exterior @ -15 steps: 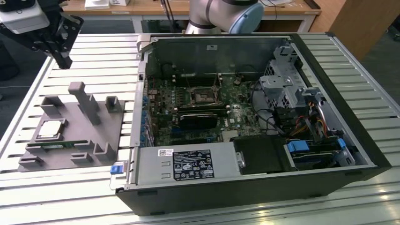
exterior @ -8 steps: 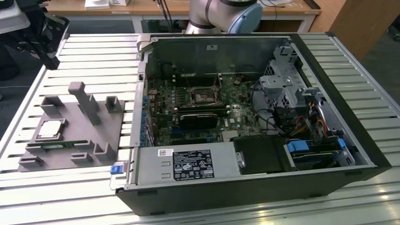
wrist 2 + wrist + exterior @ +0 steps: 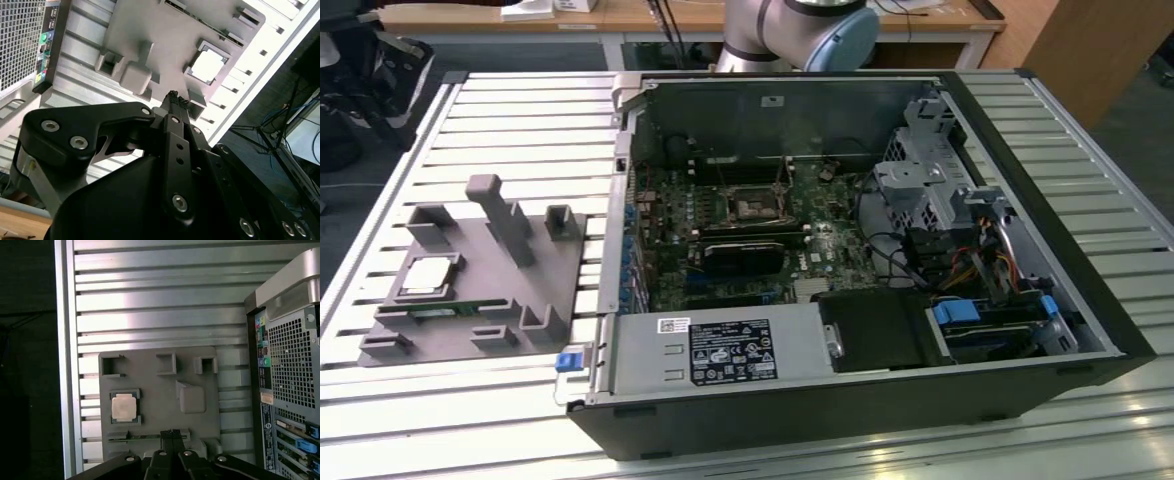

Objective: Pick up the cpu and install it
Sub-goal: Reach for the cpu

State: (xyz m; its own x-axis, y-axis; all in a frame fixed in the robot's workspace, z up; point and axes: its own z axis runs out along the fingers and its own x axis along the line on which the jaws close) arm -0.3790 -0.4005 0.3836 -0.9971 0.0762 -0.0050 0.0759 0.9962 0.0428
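Gripper (image 3: 175, 96) closed; hovers apart from cpu (image 3: 207, 66).

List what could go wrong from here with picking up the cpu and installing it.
1. The gripper hangs shut and, in the first wrist view, lines up with the memory stick rather than the cpu; coming down there could strike the stick.
2. The cpu sits recessed in the grey tray between raised corners, which the fingers might catch.
3. The socket lies deep inside the case; the chip could land tilted.

Shiny metal cpu (image 3: 427, 277), matt plastic holder (image 3: 494, 290)
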